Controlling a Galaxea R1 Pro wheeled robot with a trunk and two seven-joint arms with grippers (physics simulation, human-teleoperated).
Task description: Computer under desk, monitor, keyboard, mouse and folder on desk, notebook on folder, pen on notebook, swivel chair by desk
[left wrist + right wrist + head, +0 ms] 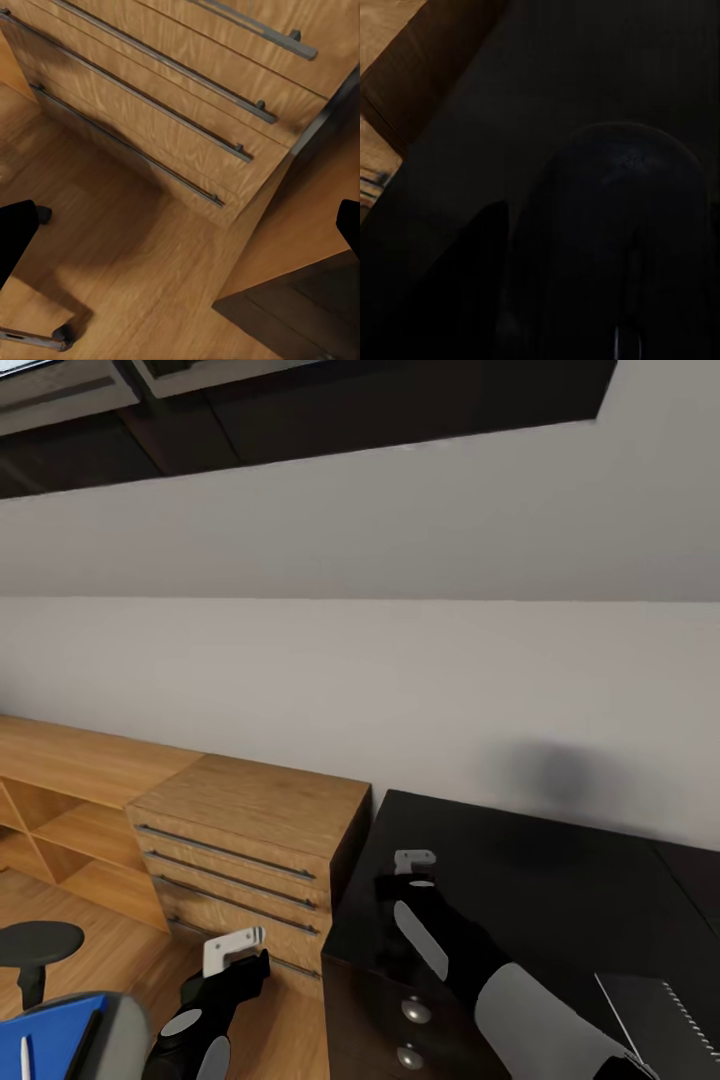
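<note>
Mouse under right tool — desk (wood cabinet beside).

The desk top lies bare and open from its left corner back to the wall, which closes off the far side. Tight against the desk's left end stands a wooden drawer cabinet, blocking sideways passage. A mouse sits directly under the right end effector. Open floor lies below the left end effector, with a chair close beside it.
</note>
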